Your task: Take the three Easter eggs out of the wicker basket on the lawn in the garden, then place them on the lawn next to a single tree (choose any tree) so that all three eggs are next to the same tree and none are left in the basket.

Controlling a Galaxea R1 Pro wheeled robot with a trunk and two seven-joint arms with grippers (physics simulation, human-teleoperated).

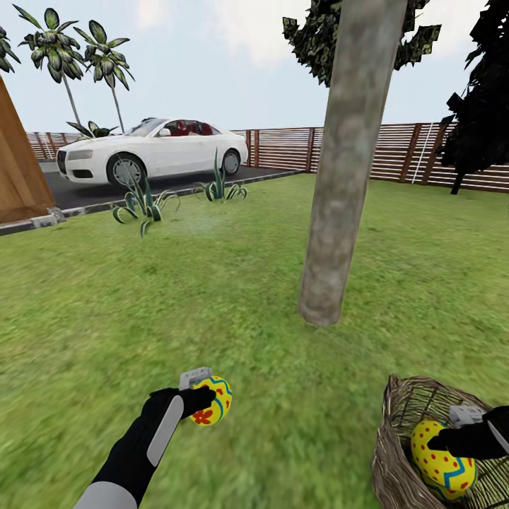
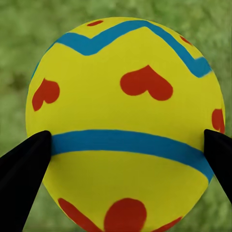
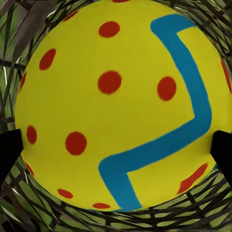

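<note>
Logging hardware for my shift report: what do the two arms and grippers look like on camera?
The left arm is black with a light grey panel and a grey lower segment. The left gripper has black fingers under a small grey block. The right gripper matches it. Wrist views show black, tapering fingertips. No cables or markings are visible.

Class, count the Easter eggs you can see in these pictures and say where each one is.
2. One egg is held by the left gripper over the lawn; the other egg is gripped by the right gripper inside the basket. A third may be hidden in the basket.
</note>
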